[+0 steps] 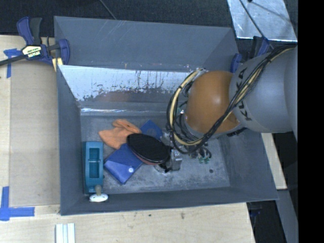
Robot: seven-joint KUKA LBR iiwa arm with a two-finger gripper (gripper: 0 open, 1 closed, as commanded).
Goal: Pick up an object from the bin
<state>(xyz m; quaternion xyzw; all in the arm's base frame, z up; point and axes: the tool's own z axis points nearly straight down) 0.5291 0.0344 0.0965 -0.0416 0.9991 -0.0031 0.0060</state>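
The claw (169,165) is down near the floor of the bin (218,176), at the right end of a black oval disc (146,147) with a reddish rim, which lies in the middle of the bin. Whether the claw is open, closed or gripping I cannot tell, because the orange wrist cover (210,103) and its looped cables (185,135) crowd that spot. The disc is the nearest thing to it and rests on a small heap: an orange cloth (115,132) at its upper left, a flat blue pad (121,167) under its lower left edge and 1 more blue piece (151,128) behind it. The main risk, as I judge it, is a poor hold on the disc's thin edge: a flat, smooth thing caught only at its rim could pivot or slip out on the way up. Since the disc overlaps the pad and the cloth, lifting it could also drag them along or shove them aside. The cables hang low and might snag on the heap. A teal box (93,163), with a white cap (98,197) just below it, stands against the left wall, well apart from the claw; a small green bit (204,159) lies on the floor near the claw's other side and could be knocked. The only writing I can read is "KUKA" on the grey arm housing (268,95); nothing on the things in the bin is legible.
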